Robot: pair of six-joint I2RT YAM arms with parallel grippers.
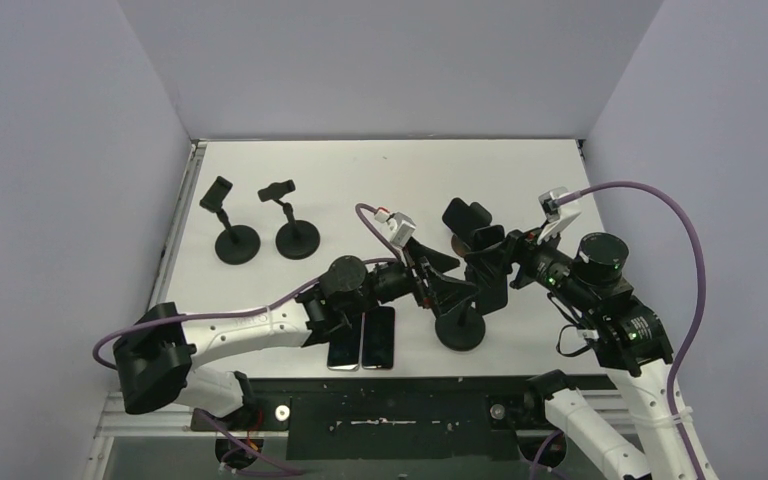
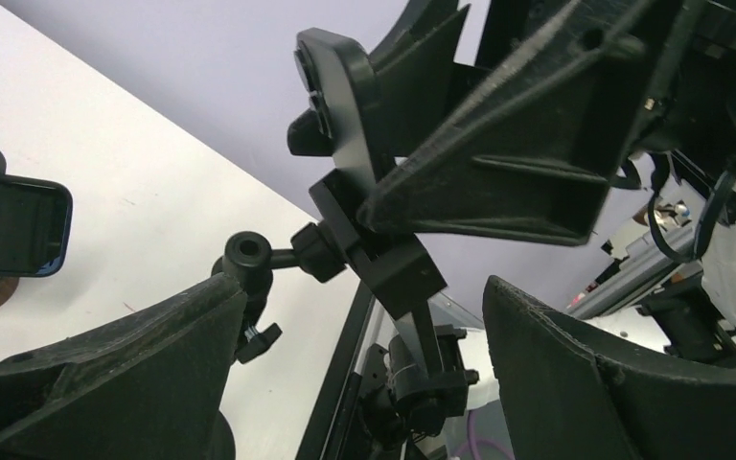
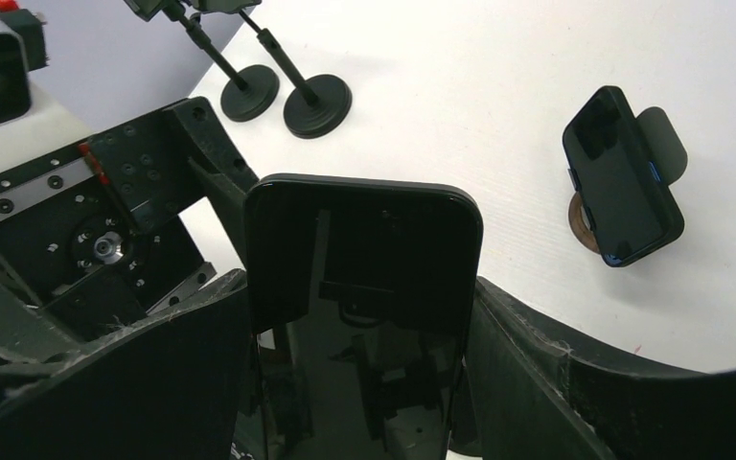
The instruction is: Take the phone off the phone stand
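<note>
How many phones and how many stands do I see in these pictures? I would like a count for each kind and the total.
Phones: 4 (two flat phones, one held phone, one back phone)
Stands: 4 (two empty stands, one middle stand, one back stand)
Total: 8

text — none legible | labels, brands, numbers — none legible

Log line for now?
left gripper: open around black phone stand | right gripper: shut on glossy black smartphone | release from stand: cannot tell
</note>
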